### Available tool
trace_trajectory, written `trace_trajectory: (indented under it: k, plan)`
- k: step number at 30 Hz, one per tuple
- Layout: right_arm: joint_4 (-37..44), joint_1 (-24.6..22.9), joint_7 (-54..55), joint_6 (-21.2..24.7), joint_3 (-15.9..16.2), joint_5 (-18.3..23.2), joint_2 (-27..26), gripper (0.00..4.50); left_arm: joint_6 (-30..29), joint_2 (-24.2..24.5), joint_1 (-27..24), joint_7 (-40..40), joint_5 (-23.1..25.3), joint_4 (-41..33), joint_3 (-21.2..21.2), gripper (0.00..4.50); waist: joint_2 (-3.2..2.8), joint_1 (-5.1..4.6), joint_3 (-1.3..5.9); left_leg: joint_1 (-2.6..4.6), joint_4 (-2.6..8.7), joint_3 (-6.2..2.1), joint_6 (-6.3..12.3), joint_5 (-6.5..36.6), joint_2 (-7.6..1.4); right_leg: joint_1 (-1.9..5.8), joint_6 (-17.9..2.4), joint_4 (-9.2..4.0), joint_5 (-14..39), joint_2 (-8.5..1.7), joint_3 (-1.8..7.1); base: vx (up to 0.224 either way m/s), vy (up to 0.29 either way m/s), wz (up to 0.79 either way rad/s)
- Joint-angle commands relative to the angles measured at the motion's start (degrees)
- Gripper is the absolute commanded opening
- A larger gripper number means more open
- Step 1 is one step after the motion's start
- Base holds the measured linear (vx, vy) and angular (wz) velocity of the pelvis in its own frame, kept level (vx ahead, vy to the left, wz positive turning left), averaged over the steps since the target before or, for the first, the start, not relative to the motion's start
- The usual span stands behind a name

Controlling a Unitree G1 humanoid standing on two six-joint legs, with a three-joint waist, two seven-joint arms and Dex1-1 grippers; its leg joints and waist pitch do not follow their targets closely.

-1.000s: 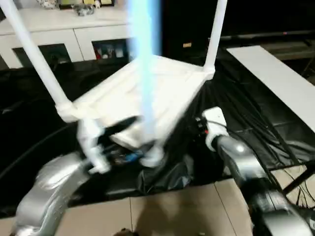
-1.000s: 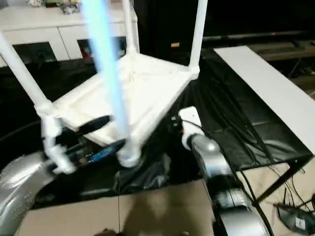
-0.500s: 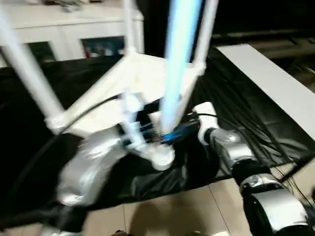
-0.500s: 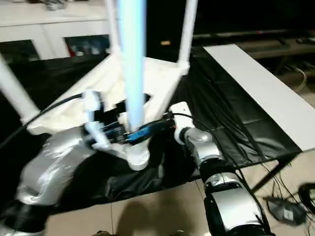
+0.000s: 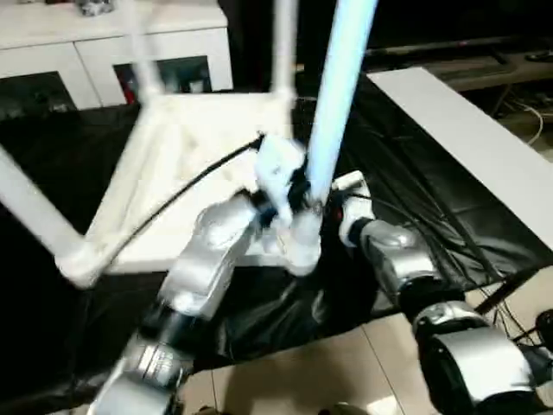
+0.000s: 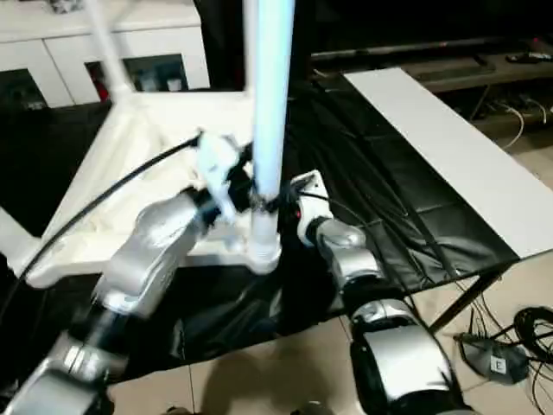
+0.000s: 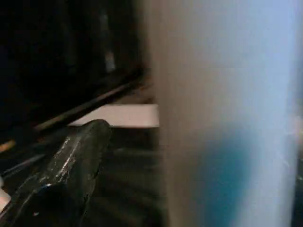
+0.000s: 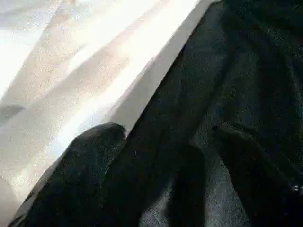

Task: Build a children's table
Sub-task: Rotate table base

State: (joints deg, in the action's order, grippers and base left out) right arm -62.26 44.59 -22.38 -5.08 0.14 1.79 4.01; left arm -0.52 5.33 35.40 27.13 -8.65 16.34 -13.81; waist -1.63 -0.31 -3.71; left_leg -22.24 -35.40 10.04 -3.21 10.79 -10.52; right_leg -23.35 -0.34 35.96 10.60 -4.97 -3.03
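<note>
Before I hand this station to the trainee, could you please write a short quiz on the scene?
1. True or false: the tabletop lies upside down, with its legs pointing up.
2. What lies to the robot's right of the tabletop? A) a flat white board B) a red chair C) a cardboard box
3. In a few words: what covers the surface under the tabletop?

Key: 1 true. 2 A. 3 a black cloth.
</note>
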Motion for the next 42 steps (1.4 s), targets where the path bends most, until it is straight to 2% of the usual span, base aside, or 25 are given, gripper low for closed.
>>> trace_trajectory:
  k: [1,7,8,13,17,18,21,23,24,26,28,29,30,31,32,33,34,35,36,37,38,39,40,41,42]
  plan:
    - [0.99,2.0,0.11,-1.86,-0.68,1.65,-1.27,3.81,0.74,-0.02,1.49,-3.97,2.46,3.46,1.16,4.47,0.01,0.78,4.5,0.73,4.47,-0.68,2.16,13.91,-2.13,3.18,-14.7,-4.44,10.36,-2.98,1.94,0.0,0.0,0.0]
    - [12.27,-3.79,-2.4,-1.21,-2.52,3.61,1.64,3.81,3.19,-2.36,1.31,-3.87,0.78,4.5,3.86,4.47,-0.17,1.56,4.51,0.71,4.33,-0.47,3.87,11.8,-2.17,3.24,-15.59,-4.3,5.88,-2.84,2.0,0.0,0.0,0.0]
    - [14.82,-5.05,-2.55,-0.86,-2.71,3.96,1.96,3.81,3.56,-2.69,0.89,-3.53,0.15,4.25,4.16,4.47,-0.68,1.93,4.67,0.75,4.21,-0.53,4.16,10.62,-2.18,3.24,-15.99,-3.98,4.08,-2.83,1.99,0.0,0.0,0.0]
    - [30.75,-13.01,-1.86,2.05,-3.41,4.95,4.34,3.81,1.82,-2.93,-4.04,-1.43,-5.18,-0.26,6.09,4.47,-0.37,2.74,4.79,0.65,4.24,-0.45,5.4,8.87,-2.19,3.5,-15.77,-3.87,0.95,-2.7,1.91,0.0,0.0,0.0]
    - [38.29,-18.03,0.96,2.62,-3.89,2.68,6.07,3.81,-0.46,-2.44,-7.9,-4.0,-3.53,-3.65,5.89,4.47,-0.59,2.32,4.14,0.77,4.83,-0.45,3.08,15.28,-2.06,3.09,-12.97,-5.15,12.88,-2.63,1.89,0.0,0.0,0.0]
    - [43.86,-21.45,3.42,5.68,-5.52,2.6,6.28,3.81,-1.27,-1.86,-11.88,-5.7,-2.76,-6.72,6.65,4.47,-1.03,2.33,3.82,1.0,5.05,-0.48,1.87,17.3,-2.13,2.79,-11.5,-5.61,16.81,-2.54,1.95,0.0,0.0,0.0]
    - [52.53,-26.55,6.25,10.49,-7.12,2.35,6.08,3.81,-0.34,-1.22,-18.22,-8.94,-2.15,-10.98,9.42,4.47,-0.64,2.02,3.8,0.64,5.66,-0.69,1.62,17.34,-1.94,3.2,-7.27,-6.44,21.8,-2.41,1.88,0.0,0.0,0.0]
    - [58.61,-30.73,6.68,12.33,-6.39,1.62,6.03,3.81,0.07,-0.94,-23.1,-11.53,-1.87,-13.85,12.07,4.47,-0.82,1.72,4.07,0.36,5.62,-0.9,1.31,15.97,-1.87,3.04,-6.31,-6.46,22.04,-2.33,1.88,0.0,0.0,0.0]
    - [64.34,-35.3,6.43,13.51,-5.1,1.99,5.4,3.81,0.83,-0.2,-28.61,-13.0,-1.25,-16.86,14.23,4.47,-0.63,1.18,3.79,0.09,5.76,-0.9,1.29,17.27,-1.67,2.86,-4.92,-6.84,24.43,-2.29,1.75,0.0,0.0,0.0]
    - [67.08,-37.62,6.38,14.23,-4.15,2.33,5.19,3.81,1.1,0.1,-31.33,-14.07,-0.32,-18.42,14.97,4.47,-0.61,0.61,3.45,-0.31,5.9,-1.17,1.37,18.48,-1.6,2.65,-3.02,-7.17,28.49,-2.37,1.72,0.0,0.0,0.0]
    - [70.07,-40.61,6.45,15.06,-2.0,1.6,5.13,3.81,1.14,0.07,-34.28,-16.69,1.81,-20.31,15.9,4.47,-0.55,0.31,3.32,0.29,5.59,-1.27,0.71,20.9,-1.48,1.78,-1.25,-7.94,34.14,-2.19,1.68,0.0,0.0,0.0]
    - [71.05,-41.57,6.63,15.64,-1.21,1.25,4.95,3.81,0.59,-0.28,-35.05,-18.22,2.42,-21.01,16.46,4.47,-1.35,0.67,3.1,-2.2,7.28,-3.63,2.46,21.94,-1.04,3.69,-1.69,-6.97,33.86,-3.0,-1.19,-0.024,-0.029,0.18]
    - [71.96,-42.12,6.99,16.95,-0.68,1.19,4.49,3.81,0.71,-0.34,-35.41,-19.94,3.77,-21.66,16.7,4.47,-1.15,-0.06,2.93,-2.4,7.33,-4.75,2.51,23.78,-1.15,3.52,-1.91,-6.91,32.59,-2.79,-1.93,-0.024,-0.029,0.18]
    - [72.32,-42.07,7.29,17.61,-0.2,1.16,3.95,3.81,0.95,-0.57,-34.99,-21.16,4.36,-22.09,17.01,4.47,-1.64,-0.62,3.14,-2.34,7.79,-7.24,1.19,28.33,-1.8,3.96,-3.91,-6.53,27.67,-2.25,-3.28,-0.029,-0.034,0.41]
    - [72.33,-42.04,7.29,17.64,-0.17,1.18,3.91,3.81,0.95,-0.6,-34.93,-21.23,4.38,-22.1,17.03,4.47,-2.86,-1.52,3.05,-2.23,9.56,-10.69,0.85,33.58,-3.56,4.55,-5.98,-4.58,21.51,-1.21,-4.09,-0.022,-0.078,0.51]
    - [72.49,-41.49,7.4,18.4,0.38,1.66,3.04,3.81,0.94,-1.02,-33.68,-22.69,4.7,-22.51,17.46,4.47,-3.9,-1.37,2.92,-1.49,10.76,-12.64,0.82,36.33,-4.53,4.43,-6.86,-2.87,18.36,-0.43,-4.04,-0.022,-0.078,0.51]
    - [72.77,-41.14,7.79,18.48,0.72,1.08,2.84,3.81,0.7,-1.49,-33.04,-22.34,3.6,-23.13,17.31,4.47,-4.39,-1.86,2.41,-0.16,12.47,-16.29,1.85,39.56,-6.08,3.51,-8.97,1.21,13.29,0.86,-3.1,-0.028,-0.126,0.56]
    - [72.94,-40.99,8.0,18.54,0.87,0.75,2.76,3.81,0.57,-1.72,-32.77,-22.12,3.03,-23.46,17.19,4.47,-3.98,-2.06,2.1,-0.25,13.09,-17.63,2.35,39.87,-6.1,3.45,-9.46,2.68,13.38,1.13,-2.29,-0.038,-0.182,0.64]
    - [73.06,-40.53,8.74,19.15,0.29,1.89,1.78,3.81,-0.04,-1.98,-32.32,-20.93,1.97,-24.32,16.33,4.47,-3.42,-0.28,2.3,2.0,11.61,-14.23,3.64,35.96,-8.97,0.85,-9.43,4.02,12.69,0.18,0.84,-0.038,-0.182,0.64]
    - [73.08,-40.44,8.87,19.35,0.18,2.17,1.63,3.81,0.05,-1.93,-32.33,-20.57,1.96,-24.47,16.06,4.47,-2.6,-0.86,1.98,0.24,11.55,-12.76,4.93,33.65,-7.21,2.04,-10.47,2.73,12.76,0.11,2.09,-0.024,-0.274,0.46]
    - [73.15,-40.2,9.07,19.67,0.02,2.64,1.51,3.81,0.54,-1.68,-32.66,-18.65,1.27,-25.08,15.12,4.47,-0.79,0.73,1.77,0.08,4.0,-7.35,3.65,26.68,0.13,0.26,-16.87,-6.77,24.0,-1.63,3.84,-0.086,-0.303,0.21]
    - [73.35,-40.19,9.01,20.0,0.09,2.75,1.69,3.81,0.85,-1.57,-33.24,-17.49,0.56,-25.62,14.72,4.47,1.38,2.27,1.58,1.37,-11.9,-1.83,5.11,14.91,4.95,-2.17,-11.76,-11.75,50.51,-3.75,3.59,-0.086,-0.303,0.21]
    - [73.49,-40.21,8.94,20.16,0.14,2.78,1.83,3.81,0.92,-1.54,-33.62,-16.74,-0.12,-25.97,14.54,4.47,0.99,3.02,2.07,-3.16,-10.54,-2.73,5.87,10.9,4.29,2.5,-5.98,-9.24,51.83,-4.46,6.65,-0.037,-0.217,-0.05]
    - [73.47,-40.41,8.5,19.71,0.32,2.56,2.33,3.81,1.34,-1.23,-34.52,-15.08,-0.98,-26.7,13.82,4.47,2.21,4.14,1.56,-3.82,-8.27,-3.21,4.53,8.2,4.64,3.3,8.65,-8.09,51.56,-4.29,6.8,0.012,-0.182,0.02]
    - [73.52,-40.52,8.23,19.52,0.46,2.36,2.64,3.81,1.6,-0.99,-35.08,-14.16,-1.42,-27.18,13.3,4.47,1.55,5.2,3.26,-1.09,-4.04,-3.8,6.33,9.37,4.11,3.41,15.23,-7.38,41.04,-3.7,9.25,0.012,-0.182,0.02]
